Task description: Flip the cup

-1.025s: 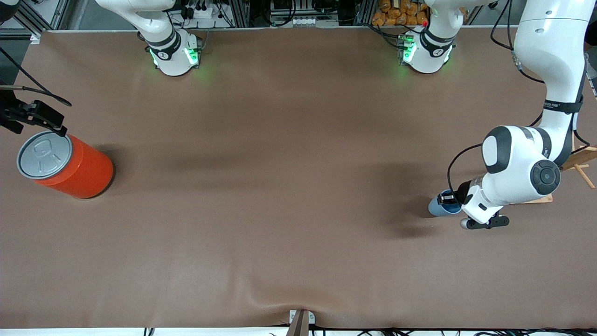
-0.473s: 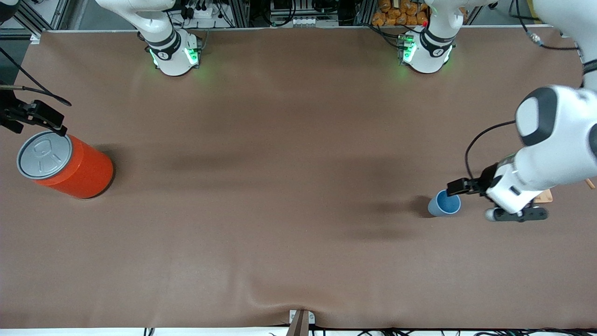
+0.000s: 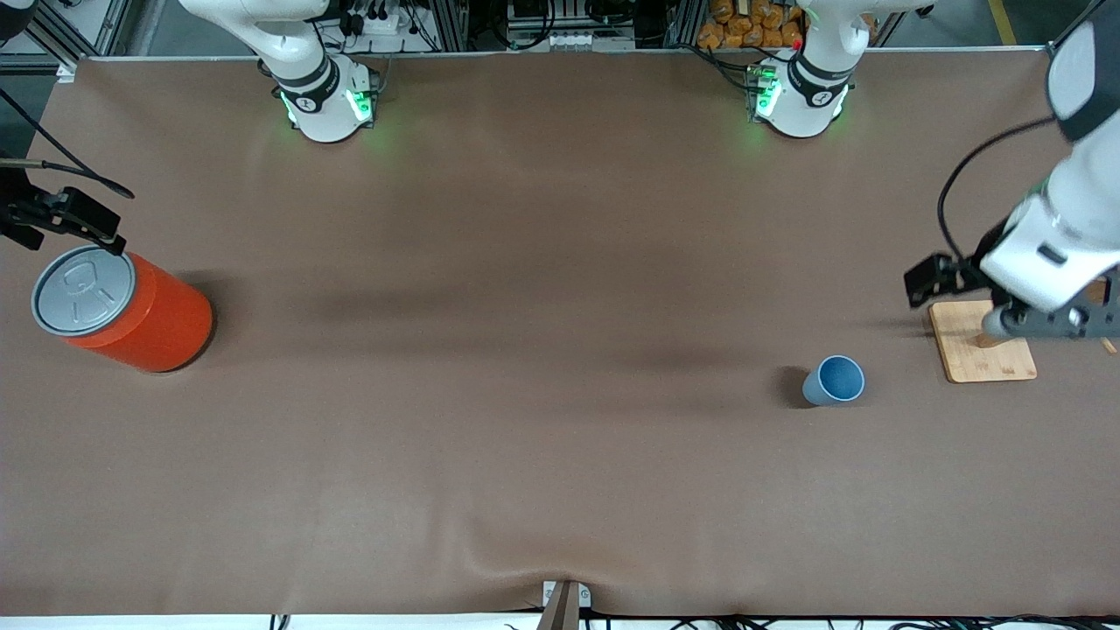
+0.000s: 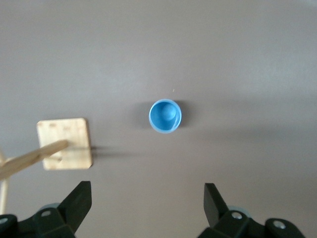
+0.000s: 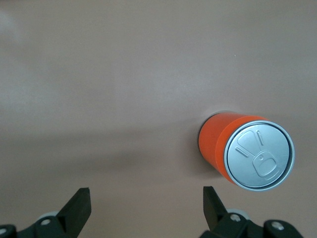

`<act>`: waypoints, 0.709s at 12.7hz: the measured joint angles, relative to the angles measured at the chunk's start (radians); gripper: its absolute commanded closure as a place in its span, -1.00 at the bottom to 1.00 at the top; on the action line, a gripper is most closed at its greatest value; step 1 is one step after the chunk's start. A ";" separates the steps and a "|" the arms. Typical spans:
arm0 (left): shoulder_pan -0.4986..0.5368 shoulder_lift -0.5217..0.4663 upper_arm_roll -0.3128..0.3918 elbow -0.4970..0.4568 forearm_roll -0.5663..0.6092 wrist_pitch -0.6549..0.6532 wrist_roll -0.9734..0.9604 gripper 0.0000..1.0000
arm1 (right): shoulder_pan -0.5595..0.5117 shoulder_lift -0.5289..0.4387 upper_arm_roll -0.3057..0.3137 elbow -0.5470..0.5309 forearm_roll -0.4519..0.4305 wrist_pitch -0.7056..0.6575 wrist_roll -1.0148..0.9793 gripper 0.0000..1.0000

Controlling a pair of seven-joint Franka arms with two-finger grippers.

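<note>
The small light-blue cup (image 3: 834, 380) stands upright on the brown table, mouth up, its darker blue inside showing. It also shows in the left wrist view (image 4: 165, 116). My left gripper (image 3: 941, 276) is open and empty, up in the air over the edge of a wooden stand, apart from the cup; its fingers show wide apart in the left wrist view (image 4: 147, 191). My right gripper (image 3: 79, 219) waits open and empty over the table beside the orange can, as the right wrist view (image 5: 146, 196) shows.
A big orange can (image 3: 131, 311) with a grey pull-tab lid stands at the right arm's end of the table, seen too in the right wrist view (image 5: 247, 151). A wooden stand with a square base (image 3: 984, 350) stands beside the cup, toward the left arm's end (image 4: 65, 144).
My left gripper let go of the cup, rose and drew away toward the left arm's end, over the wooden stand. The cup now stands alone, mouth up. The right arm has not moved.
</note>
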 measured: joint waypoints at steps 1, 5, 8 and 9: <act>0.004 -0.031 0.000 -0.015 -0.004 -0.017 0.000 -1.00 | 0.000 0.000 0.000 0.001 0.000 0.000 0.000 -1.00; 0.063 -0.150 0.002 -0.143 -0.085 -0.014 0.002 -1.00 | 0.000 0.000 0.000 0.003 0.000 0.000 0.000 -1.00; 0.063 -0.179 -0.001 -0.168 -0.091 -0.024 0.002 -1.00 | 0.000 0.000 0.000 0.003 0.000 0.000 0.000 -1.00; 0.063 -0.182 -0.006 -0.169 -0.092 -0.030 0.002 -1.00 | 0.000 0.000 0.000 0.003 0.000 0.000 0.000 -1.00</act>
